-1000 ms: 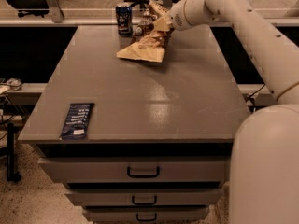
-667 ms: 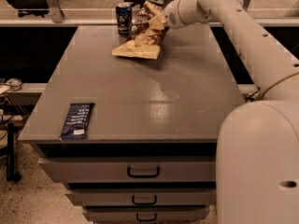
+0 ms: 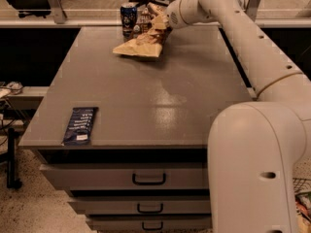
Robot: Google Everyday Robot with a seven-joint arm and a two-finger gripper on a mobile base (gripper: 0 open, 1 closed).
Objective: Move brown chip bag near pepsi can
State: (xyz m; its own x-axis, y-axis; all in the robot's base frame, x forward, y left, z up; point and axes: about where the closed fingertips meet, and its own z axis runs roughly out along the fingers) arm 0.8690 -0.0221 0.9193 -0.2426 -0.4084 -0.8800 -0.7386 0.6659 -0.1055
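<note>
CHANGE: vs. 1 s ago, the brown chip bag (image 3: pixel 141 45) sits a touch further L and nearer the far edge, its tan tip closer in under the pepsi can (image 3: pixel 128 14). The arm (image 3: pixel 252 42) has swung L w/ it, and its big lower link fills more of the R foreground. The can and the dark-blue packet (image 3: pixel 80 125) have not moved.
GRIPPER: the gripper (image 3: pixel 158 22) is at the far edge of the table (image 3: pixel 160 96), just R of the can and low over the top. It is starting to open at the bag's raised far end.
BAG, LOOK: crinkly, tan/cream face up, w/ darker brown at the far end. Lettering too small to read. The near end lies flat on the top and the far end lifts up into the pincer, so the bag slopes.
BAG, WHERE: far part of the top, L of ctr, just in front of and R of the can. Touching the can or not: cannot tell.
CAN: upright, dark blue, silver rim, right at the far edge.
EDGES: the bag's tan tip points toward the L side but is well in from that edge. The far edge is close behind the can and gripper.
OPEN ROOM: broad grey top from ctr to the front and R side. The packet lies flat at the front-L corner, well apart from bag and can.
BELOW: drawers (image 3: pixel 148 177) w/ dark handles on the front.
</note>
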